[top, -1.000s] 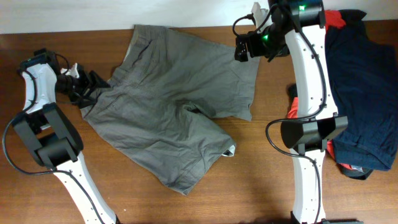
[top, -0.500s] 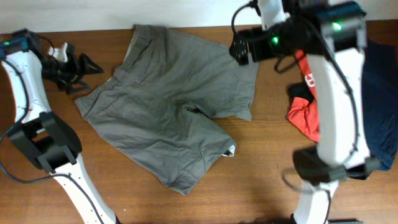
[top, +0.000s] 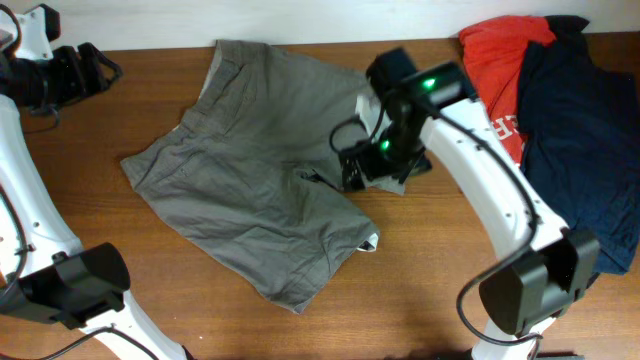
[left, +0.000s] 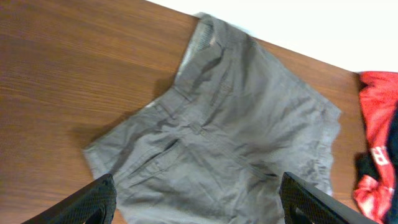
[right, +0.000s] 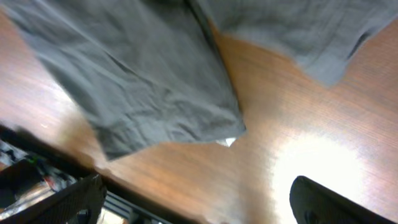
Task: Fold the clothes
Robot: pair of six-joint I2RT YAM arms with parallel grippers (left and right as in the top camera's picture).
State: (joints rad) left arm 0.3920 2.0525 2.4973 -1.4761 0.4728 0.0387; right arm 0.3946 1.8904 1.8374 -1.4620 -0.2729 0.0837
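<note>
The grey-khaki shorts [top: 270,160] lie spread flat and wrinkled on the wooden table, waistband at the left, two legs toward the right and front. They also show in the left wrist view [left: 230,137] and the right wrist view [right: 143,74]. My left gripper [top: 95,68] is open and empty, raised at the far left back, off the shorts; its fingers frame the shorts in its wrist view [left: 196,202]. My right gripper [top: 358,170] is open and empty, hovering over the shorts' right leg near the crotch; its wrist view [right: 193,199] is blurred.
A red printed T-shirt [top: 495,60] and a dark navy garment [top: 585,130] lie piled at the right back. The table's front edge [right: 74,171] shows in the right wrist view. Bare wood [top: 420,270] lies in front of the shorts.
My left gripper lifted away up and left from the waistband. My right arm swung from the back edge down over the shorts' right leg, uncovering the red T-shirt. The shorts stayed put.
</note>
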